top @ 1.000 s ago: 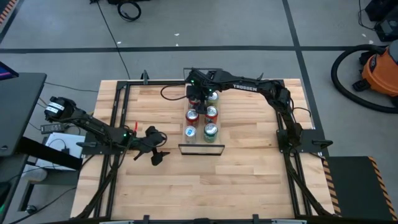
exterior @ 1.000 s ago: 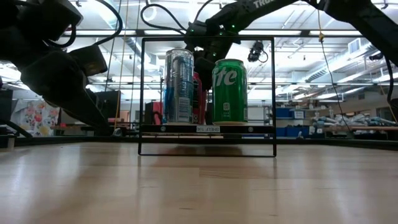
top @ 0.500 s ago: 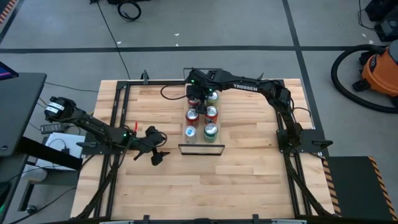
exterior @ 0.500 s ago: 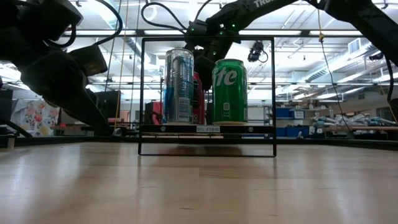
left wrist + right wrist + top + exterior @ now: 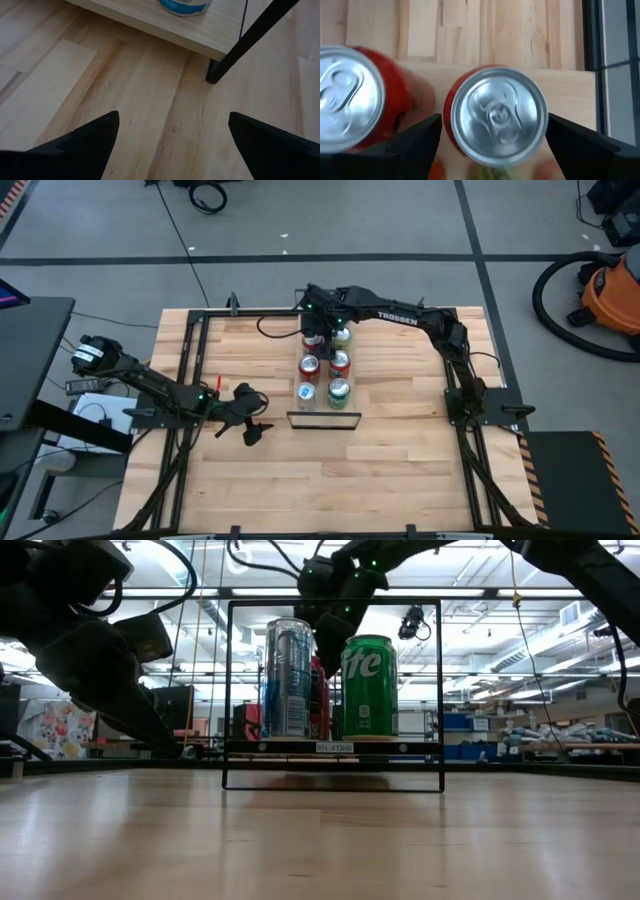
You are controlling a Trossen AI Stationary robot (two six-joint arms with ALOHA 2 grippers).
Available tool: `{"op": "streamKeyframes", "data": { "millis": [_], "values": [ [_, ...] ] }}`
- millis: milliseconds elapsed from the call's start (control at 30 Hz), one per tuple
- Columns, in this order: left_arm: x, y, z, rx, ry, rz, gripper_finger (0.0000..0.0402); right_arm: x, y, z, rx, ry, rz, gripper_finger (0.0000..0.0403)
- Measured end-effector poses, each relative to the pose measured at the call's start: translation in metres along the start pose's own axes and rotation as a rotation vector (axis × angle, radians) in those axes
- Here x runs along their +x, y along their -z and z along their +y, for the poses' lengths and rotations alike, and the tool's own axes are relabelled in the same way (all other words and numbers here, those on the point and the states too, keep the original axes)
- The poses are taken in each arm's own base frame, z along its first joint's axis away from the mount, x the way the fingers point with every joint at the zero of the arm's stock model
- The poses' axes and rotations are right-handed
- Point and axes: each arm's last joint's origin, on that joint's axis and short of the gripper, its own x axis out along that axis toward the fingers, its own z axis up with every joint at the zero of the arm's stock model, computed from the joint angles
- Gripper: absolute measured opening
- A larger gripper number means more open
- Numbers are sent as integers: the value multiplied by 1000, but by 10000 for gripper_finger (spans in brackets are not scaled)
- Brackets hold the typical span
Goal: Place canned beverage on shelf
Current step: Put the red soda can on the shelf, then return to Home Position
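Cans stand in two rows on the narrow light-wood shelf with black wire rails (image 5: 322, 417), and the right gripper (image 5: 316, 331) hangs spread just above the far red aluminium can with the silver pull-tab lid (image 5: 495, 116), clear of it on both sides. Judging by looks, that can is rigid, smooth-walled and slippery, best pinched across its round body mid-height. Left gripper (image 5: 254, 427) waits spread near the shelf's corner on the slatted wooden counter (image 5: 400, 470).

Overhead view is looking straight down; table-level view is facing across; both are sharing the narrow light-wood wire-railed shelf (image 5: 323, 376) (image 5: 333, 747).
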Motion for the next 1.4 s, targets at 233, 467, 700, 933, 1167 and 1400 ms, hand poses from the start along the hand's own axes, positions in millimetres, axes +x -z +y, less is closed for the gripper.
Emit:
{"op": "streamKeyframes", "data": {
  "millis": [233,467,700,933,1167,1400],
  "values": [
    [0,-2,-1,3,7,-16,389,-23,-8,8,-15,24,30,356],
    [-8,-9,0,2,-31,-103,389,-61,-20,20,-40,124,-12,353],
    [-27,-24,3,12,-49,-251,389,-111,-19,40,-49,154,-166,343],
    [-49,-34,5,12,-5,-364,389,-119,10,62,-43,204,-327,336],
    [-68,-38,10,44,-50,-460,389,-111,59,82,-3,259,-445,336],
    [-73,-40,12,66,-84,-496,389,-106,100,97,57,251,-558,336]
  ]
}}
